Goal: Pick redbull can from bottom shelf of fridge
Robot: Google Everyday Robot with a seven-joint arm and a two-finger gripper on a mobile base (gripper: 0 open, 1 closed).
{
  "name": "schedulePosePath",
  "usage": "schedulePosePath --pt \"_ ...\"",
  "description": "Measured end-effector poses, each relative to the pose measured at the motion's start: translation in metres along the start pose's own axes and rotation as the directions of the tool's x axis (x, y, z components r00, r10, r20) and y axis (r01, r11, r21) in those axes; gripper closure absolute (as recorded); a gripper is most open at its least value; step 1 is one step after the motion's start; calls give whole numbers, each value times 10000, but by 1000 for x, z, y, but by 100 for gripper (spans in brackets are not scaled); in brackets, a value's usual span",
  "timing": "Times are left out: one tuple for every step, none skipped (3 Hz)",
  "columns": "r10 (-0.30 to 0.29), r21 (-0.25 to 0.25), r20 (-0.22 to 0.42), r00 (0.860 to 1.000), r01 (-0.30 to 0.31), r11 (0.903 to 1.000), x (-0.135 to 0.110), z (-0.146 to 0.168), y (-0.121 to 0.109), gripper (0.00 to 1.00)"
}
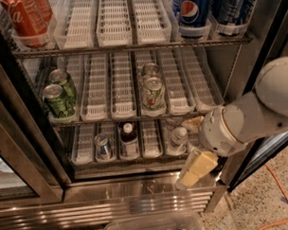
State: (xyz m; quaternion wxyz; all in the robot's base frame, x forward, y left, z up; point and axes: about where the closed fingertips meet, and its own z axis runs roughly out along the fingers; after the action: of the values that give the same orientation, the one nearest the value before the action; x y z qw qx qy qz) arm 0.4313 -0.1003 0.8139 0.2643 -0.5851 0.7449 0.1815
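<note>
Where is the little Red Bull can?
In the camera view the redbull can stands on the bottom shelf, left of centre, just left of the brown bottle; the gripper is at lower right.

Your cream gripper (197,166), low right by the dark wire bottom shelf (149,140), sits partly behind its white wrist (222,130) | red cola can (24,19), blue Pepsi cans (195,11): cut by top edge | clear plastic tub (152,225): cut by bottom edge
</note>
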Motion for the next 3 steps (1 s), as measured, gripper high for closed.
schedulePosePath --pt "447 -624 360 9984 -424 9972 17 42 31 0" --pt "902 -1370 1086 9900 -749 9877 33 85 66 0" --pt "1322 -1515 1972 9714 -1030 9831 41 117 99 0"
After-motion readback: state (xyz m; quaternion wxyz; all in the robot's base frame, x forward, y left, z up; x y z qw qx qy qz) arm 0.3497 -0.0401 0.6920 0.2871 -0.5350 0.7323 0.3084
